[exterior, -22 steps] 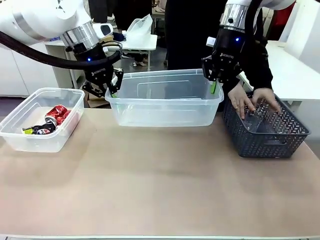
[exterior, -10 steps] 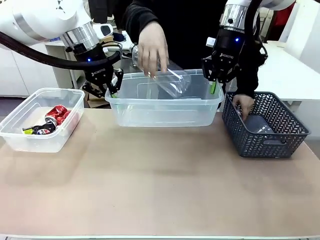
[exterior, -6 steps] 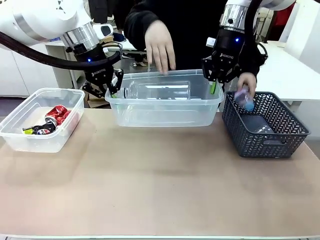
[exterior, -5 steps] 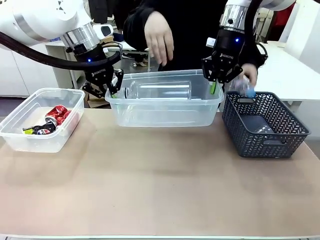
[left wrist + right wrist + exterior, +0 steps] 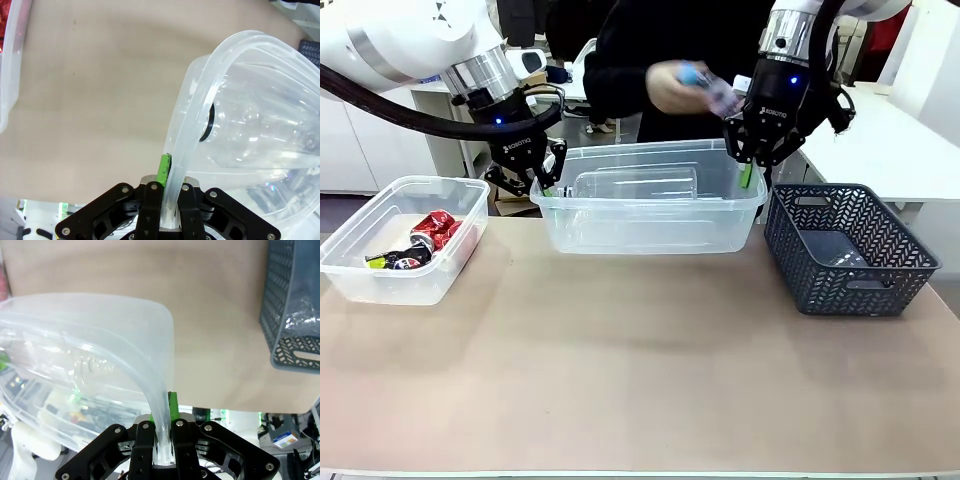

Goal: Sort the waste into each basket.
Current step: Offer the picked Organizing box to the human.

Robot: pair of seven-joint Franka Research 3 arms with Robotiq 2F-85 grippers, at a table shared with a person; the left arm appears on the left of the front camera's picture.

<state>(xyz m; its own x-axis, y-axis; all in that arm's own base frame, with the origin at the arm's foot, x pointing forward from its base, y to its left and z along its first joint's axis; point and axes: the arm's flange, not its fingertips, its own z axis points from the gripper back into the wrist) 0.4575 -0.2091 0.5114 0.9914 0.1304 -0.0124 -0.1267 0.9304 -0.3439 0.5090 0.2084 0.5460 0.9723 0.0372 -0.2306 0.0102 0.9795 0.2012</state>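
A large clear tub (image 5: 650,215) hangs above the table's far side, held at both ends. My left gripper (image 5: 542,182) is shut on its left rim, and my right gripper (image 5: 748,172) is shut on its right rim. The wrist views show each rim pinched between green pads, by the left gripper (image 5: 169,172) and the right gripper (image 5: 164,405). A clear plastic bottle (image 5: 635,183) lies inside this tub. Above the tub a person's hand holds a clear bottle with a blue cap (image 5: 710,88). A smaller clear tub (image 5: 380,285) at the left holds red cans (image 5: 435,228).
A dark grey lattice basket (image 5: 850,285) sits at the right, close to the large tub, with something clear inside. The person stands behind the large tub. Bare table stretches across the whole near half.
The person dropped a clear bottle into the large tub, then lifted the blue-capped bottle out of the grey basket and carried it over the tub. Both grippers stayed put.
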